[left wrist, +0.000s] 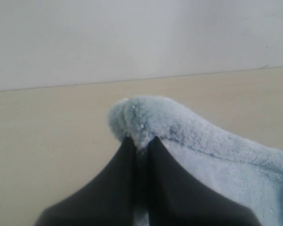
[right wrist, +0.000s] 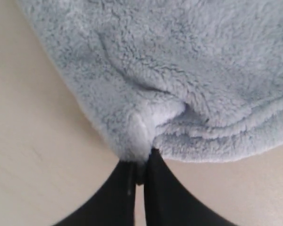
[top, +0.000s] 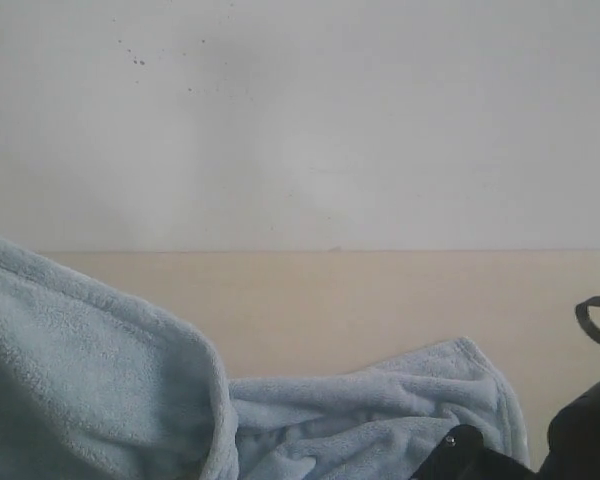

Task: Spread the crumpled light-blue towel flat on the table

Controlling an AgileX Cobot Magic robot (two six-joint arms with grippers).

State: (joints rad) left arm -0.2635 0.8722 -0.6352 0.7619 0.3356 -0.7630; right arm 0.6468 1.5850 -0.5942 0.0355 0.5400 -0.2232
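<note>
Wall [top: 300,120]: white, plain
Desk [top: 380,300]: beige; a broad open strip is seen along its far edge
Towel [top: 100,380]: pale blue, crumpled at the near side, left part raised
Left claw [left wrist: 140,146]: clamped on a lifted fold
Right claw [right wrist: 140,165]: pinched on the hem

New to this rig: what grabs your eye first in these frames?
The pale blue towel rises high at the exterior view's left and lies rumpled along the bottom on the beige table. In the wrist views, the left gripper and right gripper each pinch a towel fold, jaws shut.
</note>
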